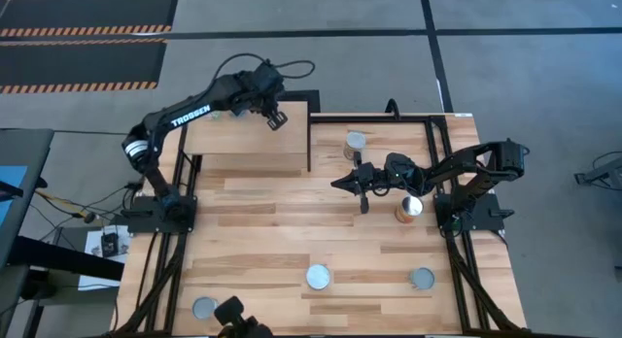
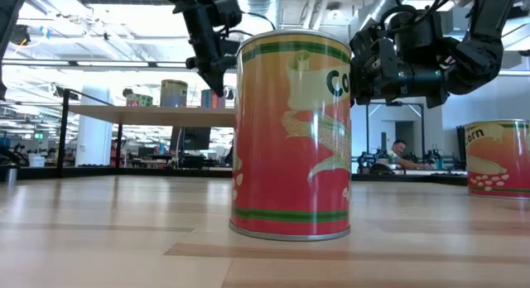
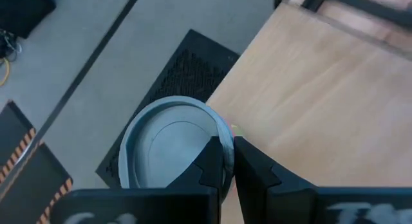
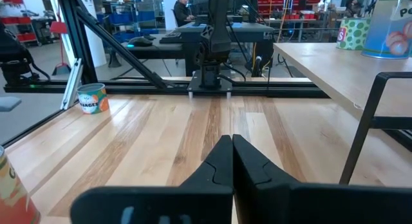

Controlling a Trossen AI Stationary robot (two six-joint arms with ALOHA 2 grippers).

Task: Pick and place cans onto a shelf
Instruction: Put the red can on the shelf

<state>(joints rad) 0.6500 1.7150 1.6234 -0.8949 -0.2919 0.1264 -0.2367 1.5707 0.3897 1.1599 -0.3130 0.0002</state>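
Note:
The pale wood shelf [image 1: 243,139] stands at the table's far left. My left gripper [image 1: 276,118] is over the shelf's far right part, shut on a silver-topped can [image 3: 168,147]. Other cans stand on the shelf [image 2: 174,92]. My right gripper [image 1: 350,180] hovers shut and empty above the table's middle [image 4: 228,147]. On the table a grey can [image 1: 356,141] stands beyond it and an orange can [image 1: 408,207] stands beside the right arm. Three more cans stand near the near edge [image 1: 318,276], [image 1: 422,277], [image 1: 204,307]. My left gripper has the can's top rim [image 3: 225,139] between its two fingers, one finger [image 3: 211,161] over the recessed top and the other [image 3: 252,167] outside the wall. The fingers come from above, pointing down. The can stays upright; whether it stands on the shelf, I cannot tell.
A black frame [image 1: 437,134] runs along the table's far right and right edges. In the low view the orange-red can [image 2: 290,131] fills the near foreground, and another [image 2: 497,156] stands at the right. Bare planks lie between the shelf and the near cans.

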